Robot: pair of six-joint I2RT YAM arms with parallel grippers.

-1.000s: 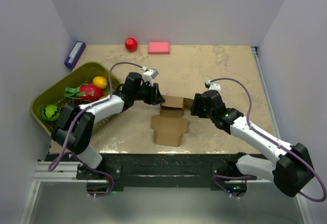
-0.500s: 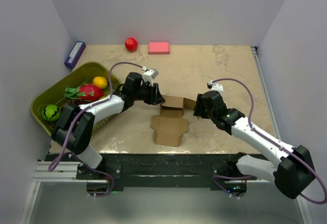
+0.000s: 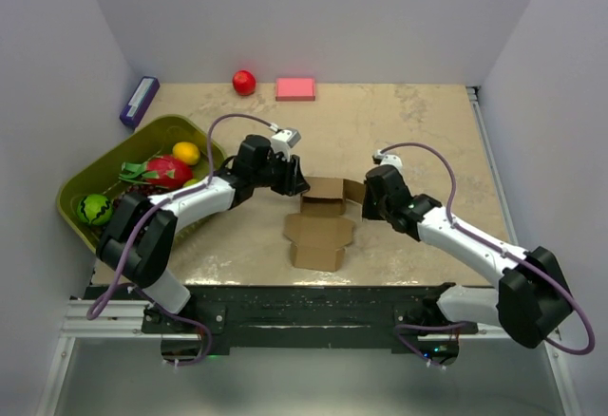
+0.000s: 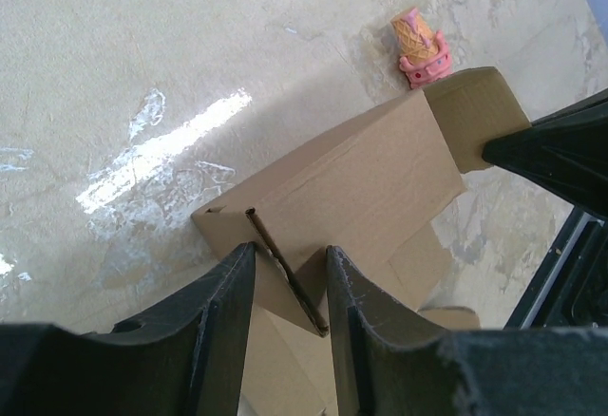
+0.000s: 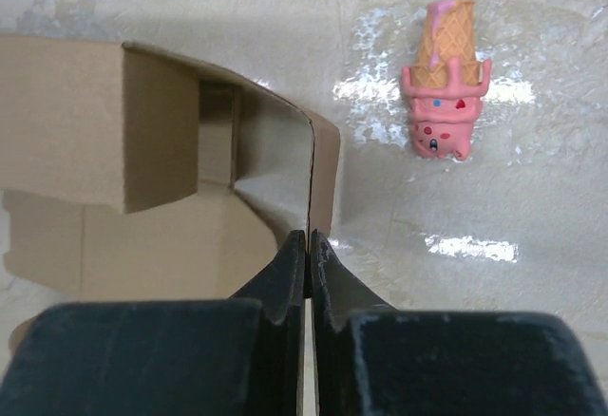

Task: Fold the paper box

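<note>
The paper box (image 3: 318,236) is brown cardboard, half formed: a flat panel lies near me and raised walls stand behind it. My left gripper (image 3: 299,186) is at its left end. In the left wrist view its jaws (image 4: 291,248) are part-way closed, with a folded flap of the box (image 4: 361,179) wedged slantwise between both fingers. My right gripper (image 3: 361,202) is at the right end. In the right wrist view it (image 5: 309,236) pinches the thin edge of an upright wall of the box (image 5: 76,112).
A pink ice-cream toy (image 5: 442,79) lies on the table just beyond the box's right end. A green basket (image 3: 71,198) of fruit stands at the left. A red ball (image 3: 244,82), a pink block (image 3: 295,88) and a purple box (image 3: 139,101) sit along the back.
My right gripper has closed on the box's right wall, and its arm has swung a little to the left. The left arm and the box have shifted slightly to the right.
</note>
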